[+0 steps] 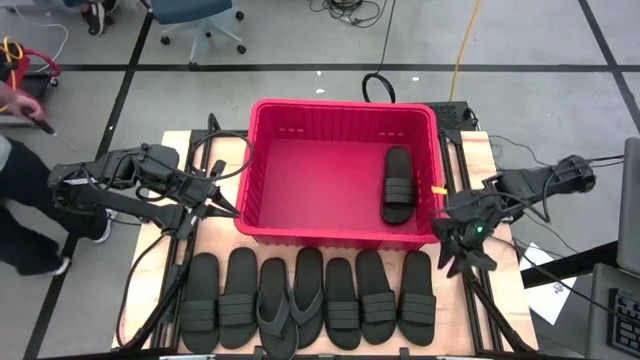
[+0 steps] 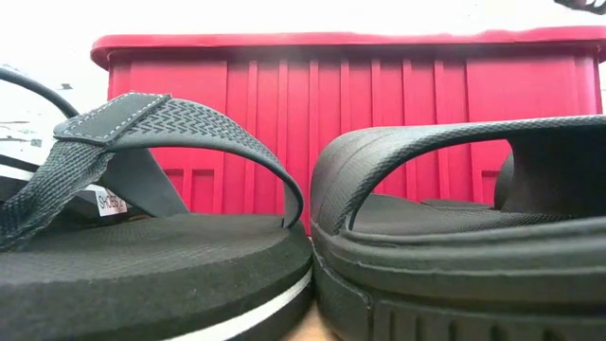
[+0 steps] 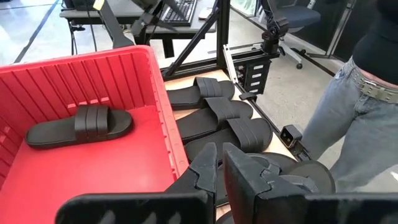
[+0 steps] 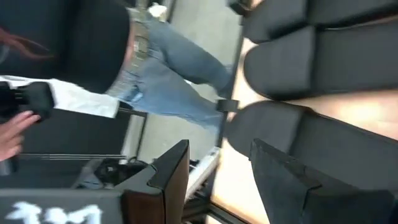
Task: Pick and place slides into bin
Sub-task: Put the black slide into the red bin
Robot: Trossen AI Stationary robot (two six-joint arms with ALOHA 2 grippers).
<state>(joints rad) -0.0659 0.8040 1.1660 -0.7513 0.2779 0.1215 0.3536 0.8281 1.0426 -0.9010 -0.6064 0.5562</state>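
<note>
The red bin [image 1: 262, 190] stands at the table's middle, and one black slide [image 1: 398, 185] lies flat on its floor at the right; it also shows in the left wrist view [image 3: 81, 126]. Several more black slides [image 1: 310, 298] lie side by side in a row along the near edge, two with thong straps [image 1: 275, 310]. My right gripper [image 1: 455, 247] is open and empty beside the bin's near right corner, above the table just past the rightmost slide [image 1: 417, 292]. My left gripper [image 1: 222, 203] is shut and empty at the bin's left wall.
A person [image 1: 20, 200] stands off the table's near edge and shows in jeans in the left wrist view [image 3: 348, 112]. In the low view, a thong slide [image 2: 142, 256] and a strapped slide [image 2: 454, 256] lie in front of the bin's near wall [image 2: 350, 114].
</note>
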